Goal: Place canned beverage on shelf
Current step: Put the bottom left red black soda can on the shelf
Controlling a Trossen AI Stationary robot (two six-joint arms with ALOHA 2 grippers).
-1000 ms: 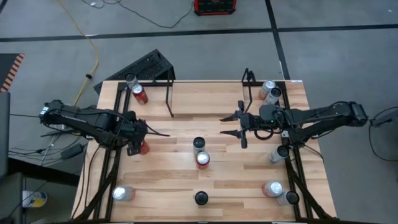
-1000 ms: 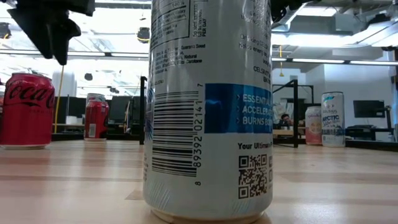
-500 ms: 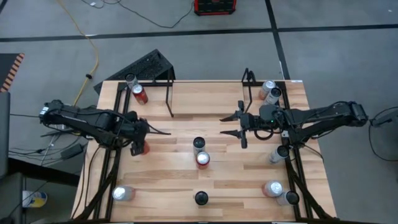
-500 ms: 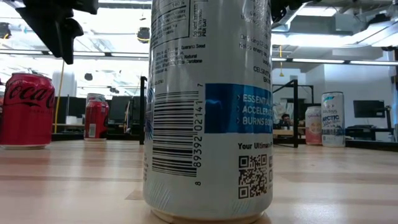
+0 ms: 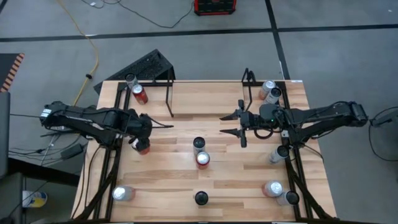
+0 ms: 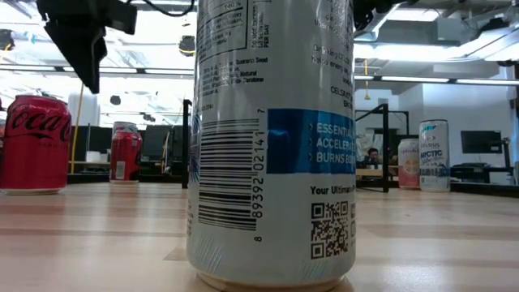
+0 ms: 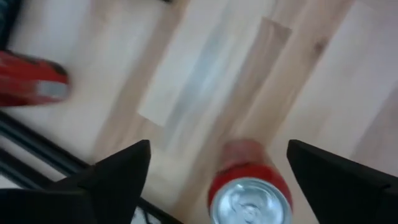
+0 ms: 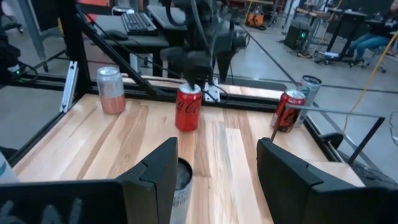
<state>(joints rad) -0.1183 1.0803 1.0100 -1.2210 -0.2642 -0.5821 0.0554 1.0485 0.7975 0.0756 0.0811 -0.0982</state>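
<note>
High view: wooden table (image 5: 180, 168) on grey floor (image 5: 323, 56).

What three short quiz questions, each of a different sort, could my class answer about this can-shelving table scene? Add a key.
1. True or false: the left gripper stands open above an upright red can.
2. Which arm hangs over the table's middle with nothing between its fingers? A) left B) right
3. Fill in: the can closest to the low camera is mostly ____ in colour.

Key: 1 true; 2 B, the right gripper; 3 white.
</note>
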